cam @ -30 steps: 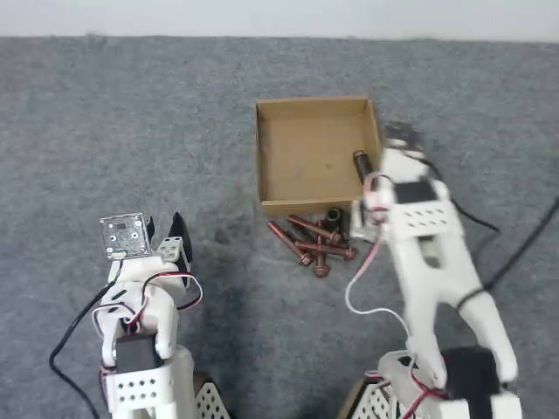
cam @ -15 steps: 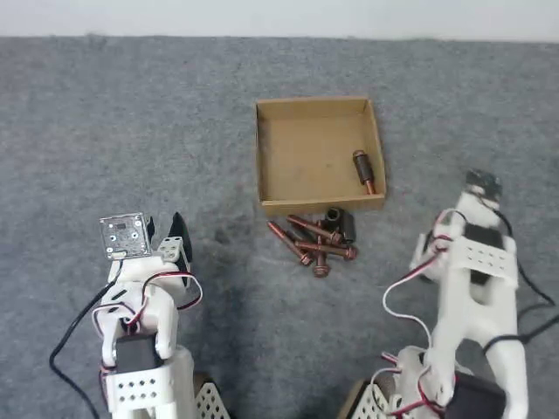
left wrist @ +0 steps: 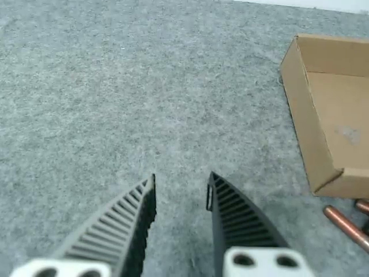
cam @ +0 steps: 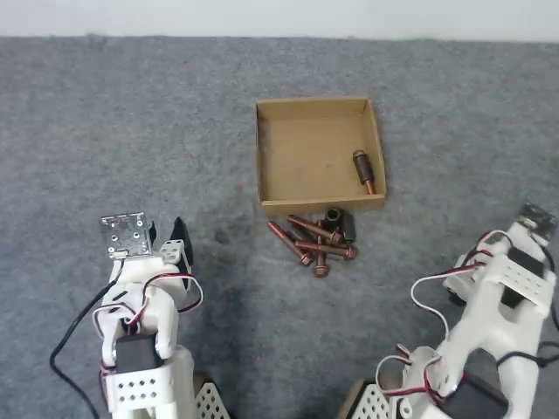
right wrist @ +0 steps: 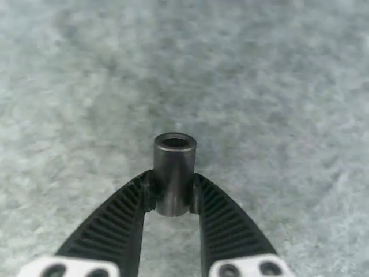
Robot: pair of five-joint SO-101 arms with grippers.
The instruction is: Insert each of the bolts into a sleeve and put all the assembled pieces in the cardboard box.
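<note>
1. Right tool: closed on one dark sleeve. The tips pinch only its lower part, and the open bore shows at the free end. I hold it over bare grey counter, well apart from the box.
2. Left tool: partly open, nothing between its fingers. It is parked above the counter, well off from the cardboard box.
3. Cardboard box: one assembled piece lies by its right wall.
4. Bolts: a crossed heap on the counter just outside the box's near wall. A second sleeve sits at the heap's edge, close against the bolts; I cannot tell whether it touches them.
5. Hazard, grip: with such a shallow pinch, I judge that the sleeve could pivot or slide out once a bolt pushes on its mouth.
6. Hazard, heap: lifting one bolt from overlapping neighbours may drag others or knock the loose sleeve rolling.
7. Hazard, mating: a bolt gripped off-axis would likely catch on the rim instead of entering the bore.
</note>
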